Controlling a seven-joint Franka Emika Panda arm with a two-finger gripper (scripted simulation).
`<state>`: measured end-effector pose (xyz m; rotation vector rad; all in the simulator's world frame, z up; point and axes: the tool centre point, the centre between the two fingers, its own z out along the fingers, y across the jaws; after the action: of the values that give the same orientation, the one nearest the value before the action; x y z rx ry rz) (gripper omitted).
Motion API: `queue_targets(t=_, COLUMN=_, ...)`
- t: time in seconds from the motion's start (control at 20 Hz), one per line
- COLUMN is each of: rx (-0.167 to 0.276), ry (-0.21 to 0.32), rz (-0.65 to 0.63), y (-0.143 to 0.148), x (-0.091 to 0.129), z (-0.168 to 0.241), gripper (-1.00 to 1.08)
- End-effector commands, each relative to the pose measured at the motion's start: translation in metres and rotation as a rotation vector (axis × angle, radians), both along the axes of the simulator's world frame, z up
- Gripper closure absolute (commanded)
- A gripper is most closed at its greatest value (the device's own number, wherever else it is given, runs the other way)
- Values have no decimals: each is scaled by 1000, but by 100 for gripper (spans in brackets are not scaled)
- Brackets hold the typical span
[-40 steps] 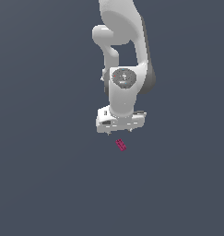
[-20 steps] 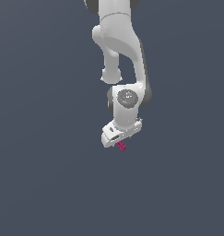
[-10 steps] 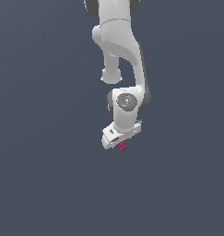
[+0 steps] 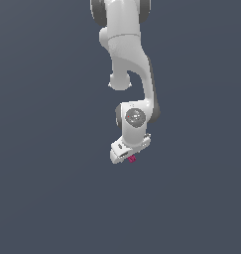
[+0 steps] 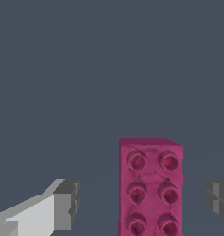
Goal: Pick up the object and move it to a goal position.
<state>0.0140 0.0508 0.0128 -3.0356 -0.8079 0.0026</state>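
The object is a tiny magenta-red block with a studded top, lying on the flat dark grey surface. In the exterior view it peeks out just below my white gripper head, which is lowered right over it. In the wrist view the block lies between my two grey fingertips, closer to one of them, with clear gaps on both sides. My gripper is open and touches nothing.
The white arm reaches down from the top of the exterior view. Only the plain dark grey surface shows around the block.
The arm has come down over the block. The gripper head, earlier above it, now sits right over it, and the block is mostly hidden under it in the exterior view.
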Motion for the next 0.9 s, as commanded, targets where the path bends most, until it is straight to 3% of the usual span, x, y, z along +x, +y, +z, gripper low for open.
queue_targets(t=0.0, rx=0, ry=-2, rz=0, y=0, x=1, z=-1, gripper=108)
queue_targets(t=0.85, rx=0, ry=-2, rz=1, y=6, x=-4, z=10, gripper=108)
